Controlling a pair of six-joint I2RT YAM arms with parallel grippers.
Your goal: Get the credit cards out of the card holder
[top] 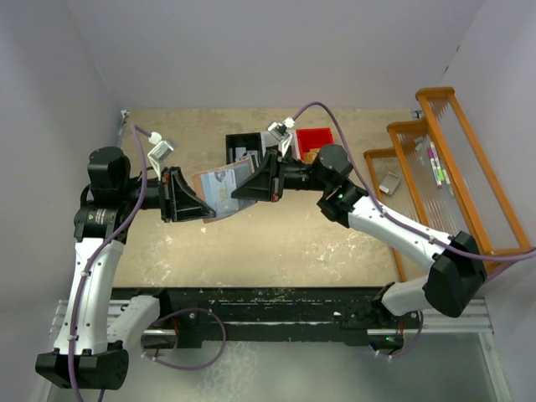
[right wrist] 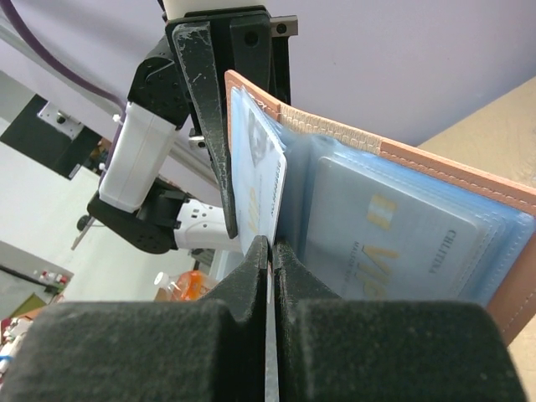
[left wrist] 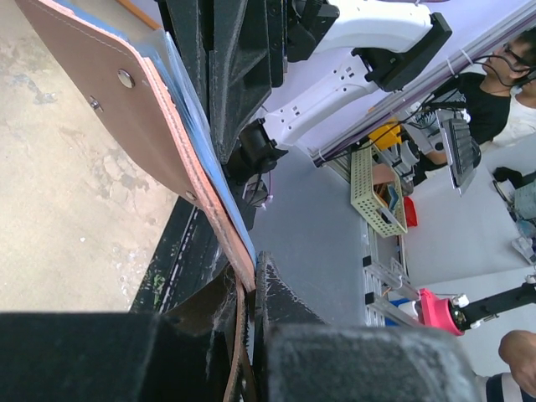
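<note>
Holder (top: 219,191): open and up off the tabletop (top: 276,243), over its middle toward the far edge, stretched between both grippers, blue-grey inside facing up.

Left gripper (left wrist: 249,289): pressed together on the holder's salmon outer flap, with the leather edge nipped between the black fingers. Snap stud (left wrist: 126,79) showing on the flap's outer face.

Right gripper (right wrist: 270,251): clamped tight on the lower edge of one pale card (right wrist: 265,188), which stands on edge and leans away from the pockets, just beside the left gripper's finger. Cannot tell how far out of its slot.

Second card (right wrist: 381,243): gold lettering, lying flat in a clear pocket just beside the pinched one, touched by neither gripper.

Far edge of the tabletop: black bin (top: 244,146) and red bin (top: 314,141), near each other, behind the right gripper.

Right edge: orange rack (top: 435,159), well apart from the holder.
</note>
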